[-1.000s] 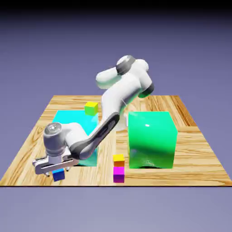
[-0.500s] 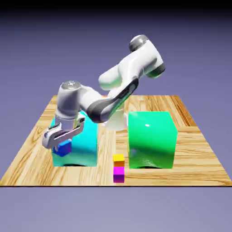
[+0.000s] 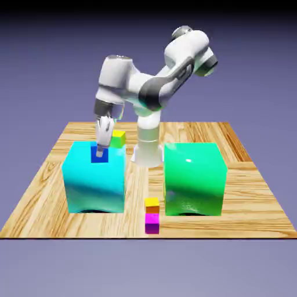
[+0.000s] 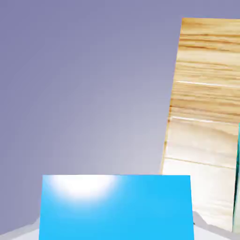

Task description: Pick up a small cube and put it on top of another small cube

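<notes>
My gripper (image 3: 100,153) is shut on the small blue cube (image 3: 98,155) and holds it in the air, level with the top of the big cyan block (image 3: 96,180). In the hand view the blue cube (image 4: 116,206) fills the bottom between the grey fingertips (image 4: 206,225). The other small cube (image 3: 152,203), with a yellow top and orange side, sits on the table near the front middle, well to the exterior view's right of my gripper and lower.
A magenta cube (image 3: 152,222) lies just in front of the yellow-orange one. A big green block (image 3: 194,178) stands right beside them. A yellow-green cube (image 3: 118,138) sits behind the cyan block. The wooden table (image 4: 206,93) shows in the hand view.
The arm has lifted the blue cube from the table's front left corner, up and back to the height of the cyan block's top. The hand has turned as it rose.
</notes>
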